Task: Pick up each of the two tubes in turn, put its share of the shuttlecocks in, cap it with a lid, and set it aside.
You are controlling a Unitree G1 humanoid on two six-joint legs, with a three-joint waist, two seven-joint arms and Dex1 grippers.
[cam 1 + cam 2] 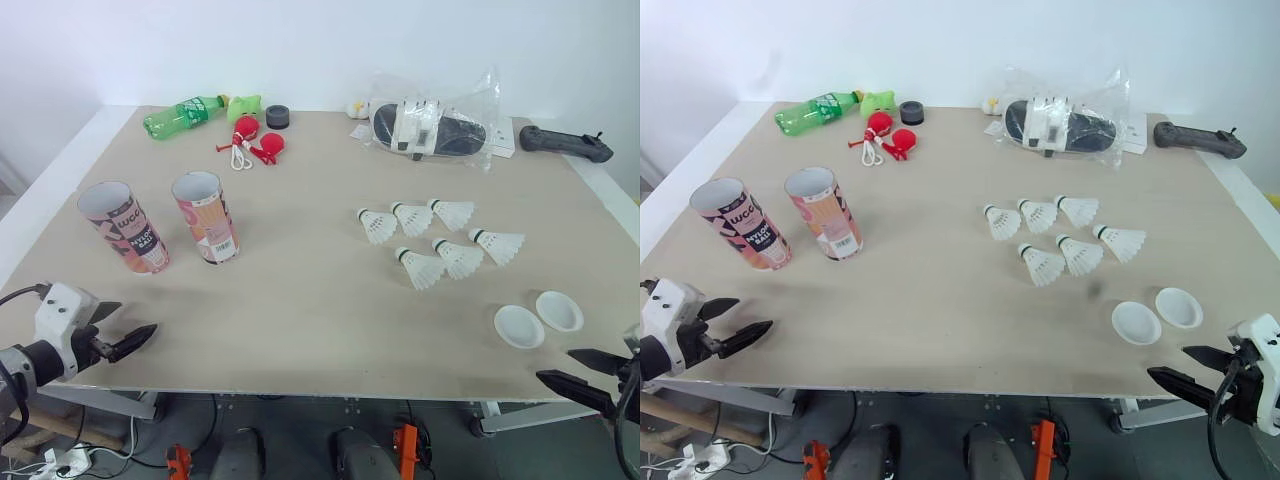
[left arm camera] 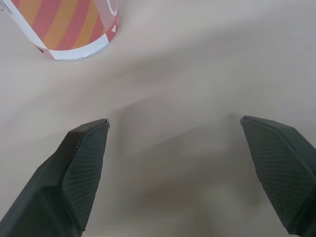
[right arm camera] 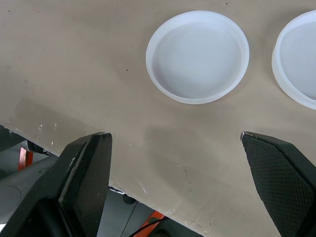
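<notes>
The left pincer (image 2: 174, 120) and right pincer (image 3: 175, 133), black and mesh-textured, gape wide and empty at the matte beige counter's (image 1: 300, 300) near edge. Just beyond the right pincer lie two round white lids (image 1: 519, 326). Farther off are six feathered shuttlecocks (image 1: 458, 258) and, to their left, two upright printed cylindrical tubes (image 1: 205, 217).

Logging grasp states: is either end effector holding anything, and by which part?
Nothing is held: the left end effector and the right end effector are both open and empty.
</notes>
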